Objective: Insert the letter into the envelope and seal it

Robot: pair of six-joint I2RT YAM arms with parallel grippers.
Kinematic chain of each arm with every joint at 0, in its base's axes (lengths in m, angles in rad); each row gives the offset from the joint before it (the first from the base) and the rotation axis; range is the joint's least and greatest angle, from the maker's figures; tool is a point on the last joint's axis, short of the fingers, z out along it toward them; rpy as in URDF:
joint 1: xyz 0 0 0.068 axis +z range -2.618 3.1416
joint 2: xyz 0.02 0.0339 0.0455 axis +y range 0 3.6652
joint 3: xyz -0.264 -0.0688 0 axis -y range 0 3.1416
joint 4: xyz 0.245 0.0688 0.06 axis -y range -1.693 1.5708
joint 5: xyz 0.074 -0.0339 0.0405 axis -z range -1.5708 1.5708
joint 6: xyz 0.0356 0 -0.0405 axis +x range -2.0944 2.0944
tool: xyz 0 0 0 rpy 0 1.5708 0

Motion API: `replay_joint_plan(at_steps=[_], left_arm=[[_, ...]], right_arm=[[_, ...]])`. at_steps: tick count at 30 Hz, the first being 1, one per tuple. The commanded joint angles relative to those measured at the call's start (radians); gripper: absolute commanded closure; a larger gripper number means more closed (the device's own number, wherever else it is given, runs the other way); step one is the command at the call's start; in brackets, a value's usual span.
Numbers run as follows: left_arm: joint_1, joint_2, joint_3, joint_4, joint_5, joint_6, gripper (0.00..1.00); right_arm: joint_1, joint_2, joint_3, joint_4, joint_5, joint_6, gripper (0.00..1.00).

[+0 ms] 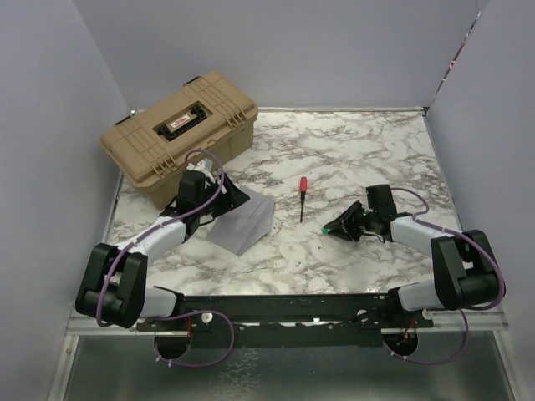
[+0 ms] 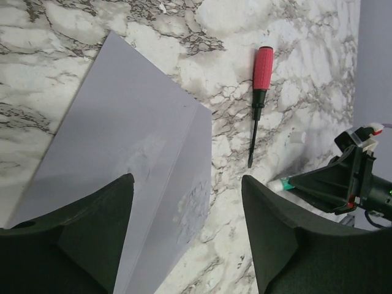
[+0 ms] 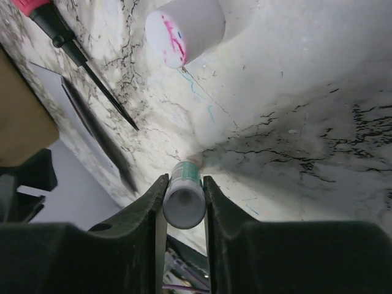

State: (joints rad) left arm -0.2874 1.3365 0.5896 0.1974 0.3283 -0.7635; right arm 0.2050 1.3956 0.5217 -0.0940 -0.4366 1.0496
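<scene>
The pale grey envelope (image 1: 242, 224) lies on the marble table, its flap side creased along a fold (image 2: 122, 141). The tan letter is not in view. My left gripper (image 1: 219, 199) hangs open just over the envelope's near end, one finger above the paper and the other over bare marble (image 2: 187, 208). My right gripper (image 1: 341, 227) is shut on a white glue stick with a green band (image 3: 184, 196), its tip pointing at the table to the right of the envelope. The glue stick also shows in the left wrist view (image 2: 283, 183).
A red-handled screwdriver (image 1: 303, 196) lies between the two grippers. A big tan hard case (image 1: 180, 134) stands at the back left, close behind the left arm. A short white cylinder with pink marks (image 3: 184, 29) lies on the marble ahead of the right gripper. Walls enclose the table.
</scene>
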Motion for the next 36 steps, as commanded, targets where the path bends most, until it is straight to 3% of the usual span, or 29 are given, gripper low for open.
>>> replay_joint_plan(at_steps=[1, 7, 12, 15, 20, 23, 29, 33, 36], left_arm=[[0.004, -0.032, -0.009, -0.12, -0.058, 0.138, 0.27], [0.021, -0.003, 0.012, -0.195, -0.133, 0.138, 0.25], [0.037, -0.006, 0.005, -0.223, -0.173, 0.127, 0.26], [0.043, -0.009, 0.006, -0.23, -0.148, 0.133, 0.37], [0.049, 0.001, -0.01, -0.237, -0.108, 0.138, 0.72], [0.049, 0.003, -0.026, -0.263, -0.166, 0.137, 0.82], [0.049, 0.021, -0.058, -0.311, -0.256, 0.089, 0.87], [0.048, 0.027, -0.087, -0.319, -0.265, 0.068, 0.88], [0.048, 0.023, -0.101, -0.331, -0.269, 0.067, 0.89]], right_arm=[[-0.021, 0.039, -0.014, 0.071, -0.033, 0.06, 0.67], [-0.03, 0.023, -0.011, 0.006, 0.019, 0.081, 0.38], [-0.031, -0.071, 0.016, -0.067, 0.069, 0.026, 0.32], [-0.027, -0.113, 0.036, -0.034, 0.019, -0.062, 0.45], [0.074, -0.125, 0.061, 0.031, 0.013, -0.142, 0.68], [0.177, -0.065, 0.089, 0.064, 0.064, -0.144, 0.75], [0.322, 0.124, 0.165, 0.168, 0.155, -0.142, 0.82], [0.361, 0.267, 0.25, 0.232, 0.131, -0.157, 0.97], [0.38, 0.349, 0.307, 0.256, 0.11, -0.159, 1.0]])
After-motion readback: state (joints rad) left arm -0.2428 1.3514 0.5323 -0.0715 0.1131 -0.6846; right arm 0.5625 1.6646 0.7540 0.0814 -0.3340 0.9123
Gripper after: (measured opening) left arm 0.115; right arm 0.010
